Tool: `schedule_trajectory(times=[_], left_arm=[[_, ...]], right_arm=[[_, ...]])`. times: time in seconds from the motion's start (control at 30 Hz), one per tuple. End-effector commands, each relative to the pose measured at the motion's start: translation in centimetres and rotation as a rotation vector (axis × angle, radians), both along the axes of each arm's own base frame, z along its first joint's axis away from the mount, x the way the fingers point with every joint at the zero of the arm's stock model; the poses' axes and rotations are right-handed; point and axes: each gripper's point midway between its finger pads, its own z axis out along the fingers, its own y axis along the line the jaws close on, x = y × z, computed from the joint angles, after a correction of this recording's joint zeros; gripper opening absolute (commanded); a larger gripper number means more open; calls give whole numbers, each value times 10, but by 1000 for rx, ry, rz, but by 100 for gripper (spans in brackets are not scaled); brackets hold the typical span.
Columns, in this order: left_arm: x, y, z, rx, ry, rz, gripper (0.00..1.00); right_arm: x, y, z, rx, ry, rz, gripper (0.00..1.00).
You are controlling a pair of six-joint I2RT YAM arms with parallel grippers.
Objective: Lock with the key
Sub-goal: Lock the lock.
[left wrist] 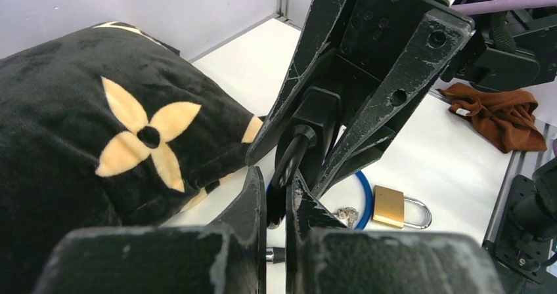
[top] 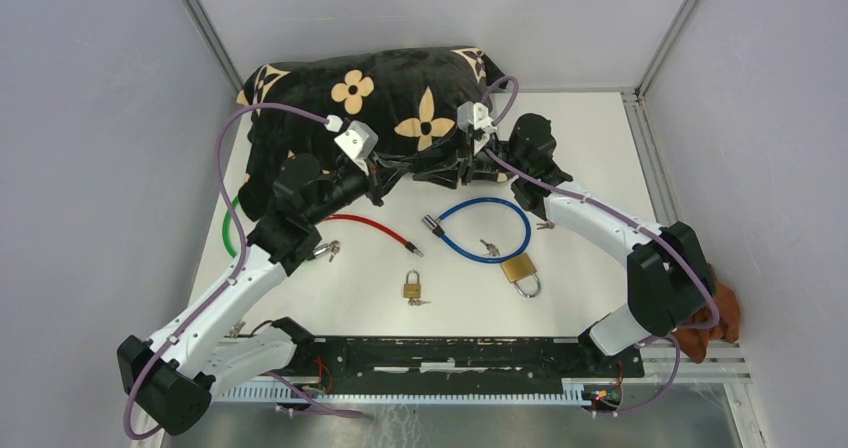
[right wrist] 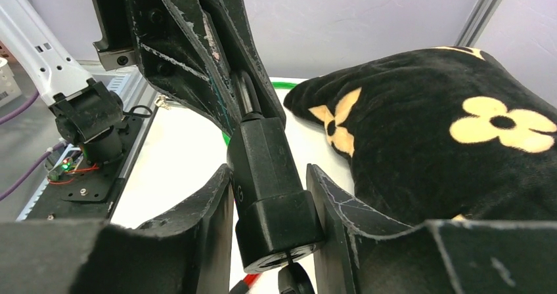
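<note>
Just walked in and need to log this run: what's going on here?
Both arms meet above the table in front of the black plush cushion with beige flowers. The right end effector grips a black plastic lock barrel. The left end effector is shut on a thin dark stem coming out of the barrel's far end. A red cable, a blue cable lock and two brass padlocks lie on the table. Whether the lock has been turned isn't visible.
</note>
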Motion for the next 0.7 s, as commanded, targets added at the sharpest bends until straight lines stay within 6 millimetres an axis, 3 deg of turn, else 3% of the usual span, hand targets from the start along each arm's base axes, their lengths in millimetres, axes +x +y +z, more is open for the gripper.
schedule_trajectory(times=[0.0, 0.17, 0.27, 0.43, 0.67], left_arm=[[-163, -88, 26, -123, 19, -814, 2], [-159, -85, -26, -87, 147, -786, 2], [-154, -85, -54, -47, 243, -763, 2], [-151, -95, -37, -52, 212, -784, 2], [-155, -88, -39, -58, 205, -780, 2]], right_arm=[[-88, 67, 10, 82, -92, 231, 0], [-83, 49, 57, 179, -152, 171, 0], [-71, 51, 66, 126, -229, 115, 0], [-61, 63, 45, 72, -198, 118, 0], [-61, 48, 58, 79, -244, 94, 0]])
